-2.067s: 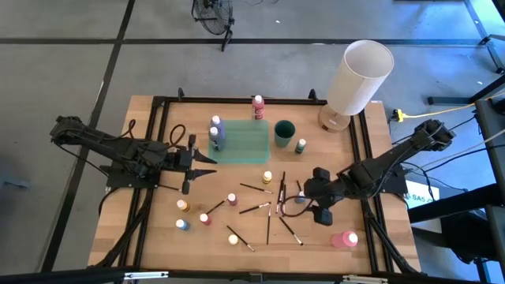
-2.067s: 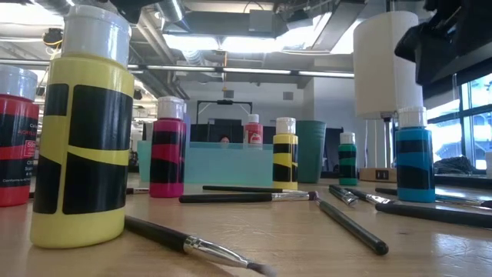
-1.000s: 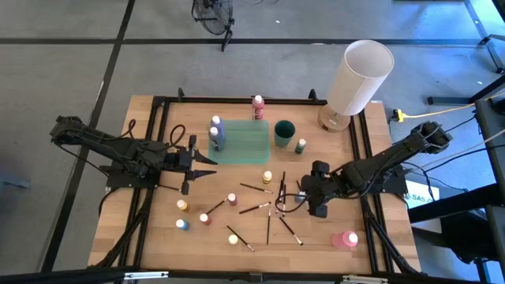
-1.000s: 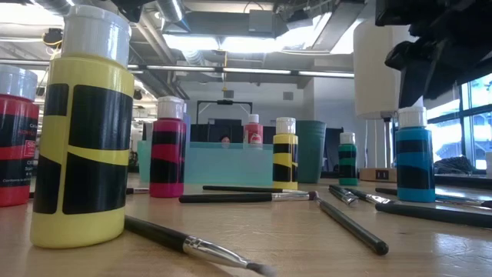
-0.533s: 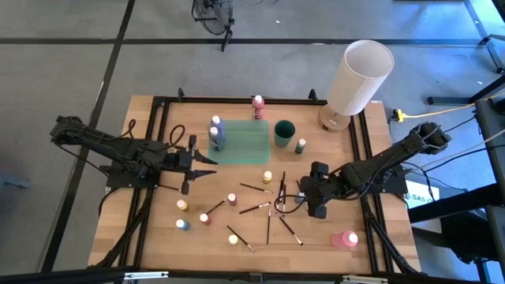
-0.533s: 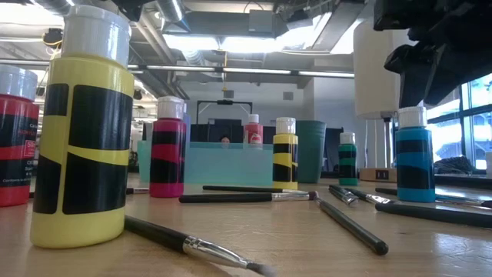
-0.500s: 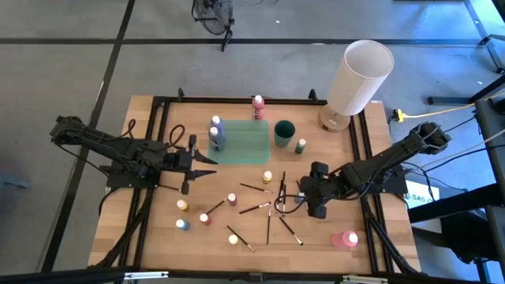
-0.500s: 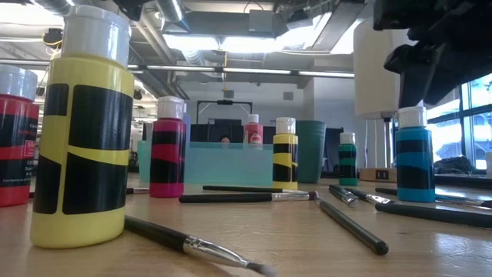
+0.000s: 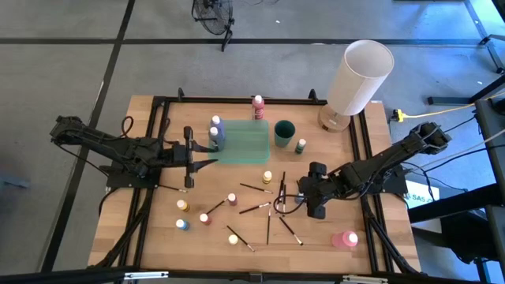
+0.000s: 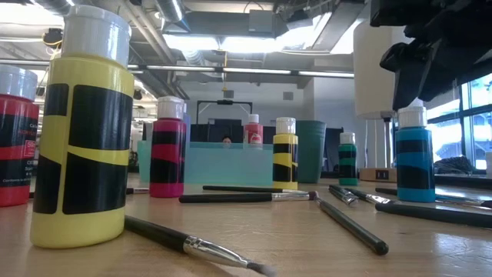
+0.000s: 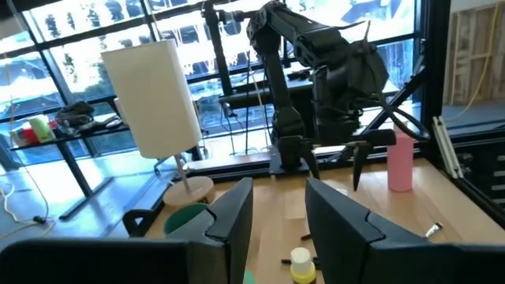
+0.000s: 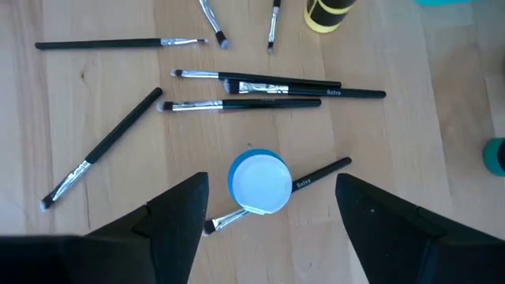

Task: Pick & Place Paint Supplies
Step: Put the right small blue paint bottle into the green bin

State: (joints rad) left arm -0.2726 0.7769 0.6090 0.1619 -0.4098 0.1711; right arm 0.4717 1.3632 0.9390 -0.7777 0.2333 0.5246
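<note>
Lower now, right gripper (image 12: 260, 209) hangs spread wide over blue bottle (image 12: 259, 182) — apparently not touching.

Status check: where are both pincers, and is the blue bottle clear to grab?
Right pincer open, above blue bottle. Left pincer empty, waiting by tray. Brush lies against the bottle.

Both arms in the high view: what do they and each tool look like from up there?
Both are dark, slim, jointed arms with black cabling along the links. The left arm's tool ends in two thin, dark, pointed fingers. The right arm's tool is blockier; its fingers are broad, matte black wedges. No markings are visible.
</note>
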